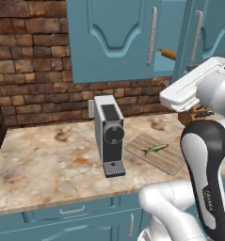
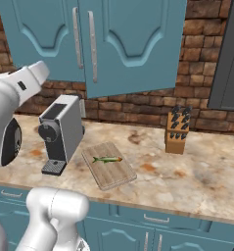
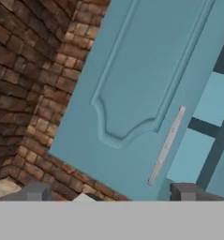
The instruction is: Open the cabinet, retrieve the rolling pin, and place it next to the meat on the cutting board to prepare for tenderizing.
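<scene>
**Teal door ajar, pin in sight, hand empty**

Teal is what the hand camera faces: the left door of the cabinet (image 3: pixel 132 89), its silver handle (image 3: pixel 167 145) running slantwise because the wrist is rolled. To the handle's right the shelf (image 3: pixel 205 127) shows through the gap, so at least one door already stands open.

From the left base view you can see why the arm is raised. The right door (image 1: pixel 198 33) is swung out, and between the two doors the rolling pin (image 1: pixel 166 53) pokes out, one knob end pointing left. It sits high and towards the back, so the arm would have to reach up and in past the door edge.

The gripper (image 3: pixel 111 193) has its two tips well apart with nothing between them, which I take as readiness for grabbing the pin.

Down on the counter (image 2: pixel 206 162) the board (image 2: pixel 108 165) lies just right of the coffee machine (image 2: pixel 61 132), angled, with the meat (image 2: pixel 107 159) across its middle. Bare wood on both sides leaves room to lay the pin alongside. The knife block (image 2: pixel 178 130) stands well apart, out of the way.

The opening looks done; the fetching is not yet.
</scene>
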Robot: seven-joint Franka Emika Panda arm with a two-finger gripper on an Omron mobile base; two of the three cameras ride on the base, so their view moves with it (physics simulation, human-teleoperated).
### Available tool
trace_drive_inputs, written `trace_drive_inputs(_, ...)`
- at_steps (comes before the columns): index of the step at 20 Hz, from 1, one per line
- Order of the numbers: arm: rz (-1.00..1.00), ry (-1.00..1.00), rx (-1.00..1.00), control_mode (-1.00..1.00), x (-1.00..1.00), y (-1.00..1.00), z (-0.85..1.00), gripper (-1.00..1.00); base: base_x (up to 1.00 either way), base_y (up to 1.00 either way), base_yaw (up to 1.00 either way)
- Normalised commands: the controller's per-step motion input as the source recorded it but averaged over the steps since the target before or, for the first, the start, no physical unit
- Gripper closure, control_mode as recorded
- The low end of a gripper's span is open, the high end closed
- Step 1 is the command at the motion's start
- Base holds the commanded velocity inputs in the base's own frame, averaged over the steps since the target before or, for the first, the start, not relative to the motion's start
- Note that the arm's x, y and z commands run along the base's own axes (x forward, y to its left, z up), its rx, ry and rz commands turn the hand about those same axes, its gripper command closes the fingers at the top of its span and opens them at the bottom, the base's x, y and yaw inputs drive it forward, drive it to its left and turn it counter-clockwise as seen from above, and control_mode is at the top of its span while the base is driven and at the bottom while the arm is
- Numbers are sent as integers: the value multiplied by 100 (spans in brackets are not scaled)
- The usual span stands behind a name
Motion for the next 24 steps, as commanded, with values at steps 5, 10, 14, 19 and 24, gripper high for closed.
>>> trace_drive_inputs(5, -33, 22, -18, -100, 53, 4, -18, -100, 0, 0, 0)
trace_drive_inputs(10, -30, 20, -22, -100, 40, 0, -22, -100, 0, 0, 0)
trace_drive_inputs(14, -17, 13, -22, -100, 7, -9, -27, -100, 0, 0, 0)
trace_drive_inputs(19, -11, 9, -18, -100, 24, -26, -16, -100, 0, 0, 0)
trace_drive_inputs(24, -7, 4, -17, -100, 38, -22, -2, -100, 0, 0, 0)
